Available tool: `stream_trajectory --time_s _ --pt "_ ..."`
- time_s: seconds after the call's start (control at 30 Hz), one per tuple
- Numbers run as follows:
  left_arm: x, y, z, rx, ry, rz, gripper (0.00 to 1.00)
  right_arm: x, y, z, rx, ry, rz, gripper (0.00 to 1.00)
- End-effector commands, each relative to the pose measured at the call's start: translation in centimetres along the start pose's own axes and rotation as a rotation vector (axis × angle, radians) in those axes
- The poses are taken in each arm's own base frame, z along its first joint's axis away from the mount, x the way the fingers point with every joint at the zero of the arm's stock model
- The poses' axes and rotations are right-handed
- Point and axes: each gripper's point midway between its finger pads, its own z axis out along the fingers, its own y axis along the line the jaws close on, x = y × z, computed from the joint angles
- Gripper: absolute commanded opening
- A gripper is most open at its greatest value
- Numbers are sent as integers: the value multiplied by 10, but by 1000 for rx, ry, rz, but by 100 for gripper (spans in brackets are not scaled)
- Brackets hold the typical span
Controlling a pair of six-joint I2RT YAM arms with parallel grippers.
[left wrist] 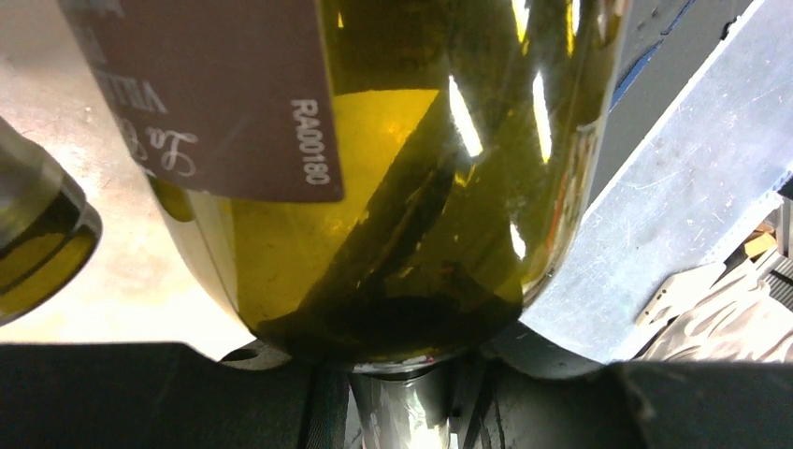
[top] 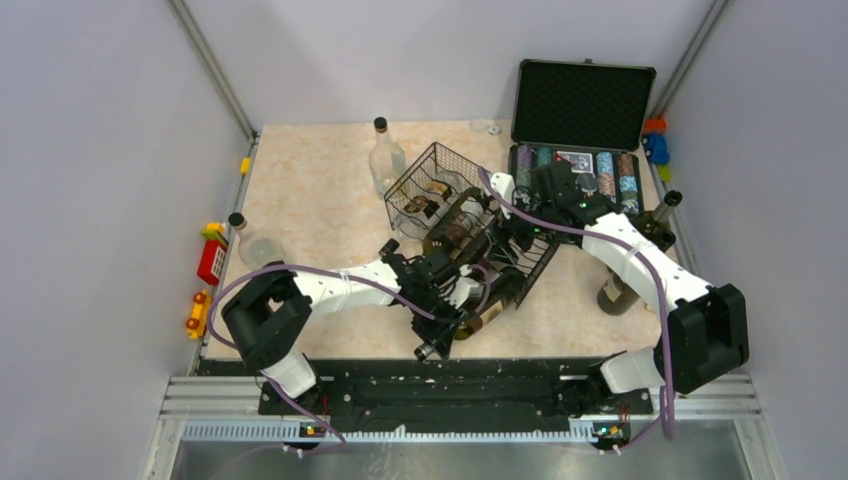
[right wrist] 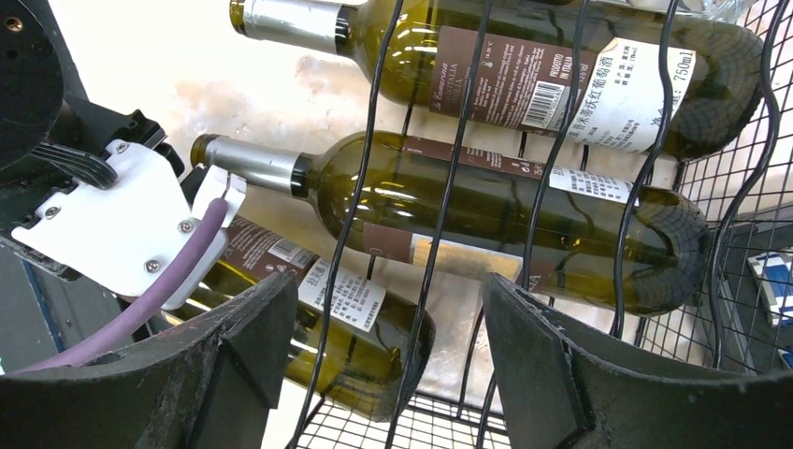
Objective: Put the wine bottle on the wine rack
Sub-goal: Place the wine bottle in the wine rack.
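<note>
The wine bottle point(left wrist: 402, 168) is olive-green glass with a brown label, and it fills the left wrist view. My left gripper point(left wrist: 402, 398) is shut on its neck. From above, the wine bottle point(top: 495, 305) lies slanted at the near end of the black wire wine rack point(top: 440, 180), with my left gripper point(top: 442, 320) on its neck. Its base point(right wrist: 374, 337) rests against the rack's mesh. Two more green bottles point(right wrist: 505, 201) lie in the wavy cradles. My right gripper point(right wrist: 388, 290) is open, its fingers astride the rack's wires point(right wrist: 435, 234), at the rack's right end point(top: 512, 222).
A black foam-lined case point(top: 580, 105) with poker chips stands open at the back right. Two clear bottles point(top: 385, 160) point(top: 250, 242) are on the table to the left. A dark bottle point(top: 640, 250) stands under the right arm. Toys point(top: 210, 260) line the left edge.
</note>
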Motion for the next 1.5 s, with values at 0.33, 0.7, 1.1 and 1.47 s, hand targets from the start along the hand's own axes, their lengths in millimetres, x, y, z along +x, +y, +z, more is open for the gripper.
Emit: stream_trajectory --time_s 0.33,0.7,1.1,1.47 --pt "-26 -47 -9 128 -89 242 42 17 2 -2 13 21 -8 71" --pt "-29 -44 -13 87 -113 267 40 26 10 10 5 66 -25 62" --pt "-27 -57 -6 135 -61 274 44 29 10 22 -17 89 -14 42" --pt "-28 -56 1 130 -29 262 45 31 12 24 -24 92 -18 39"
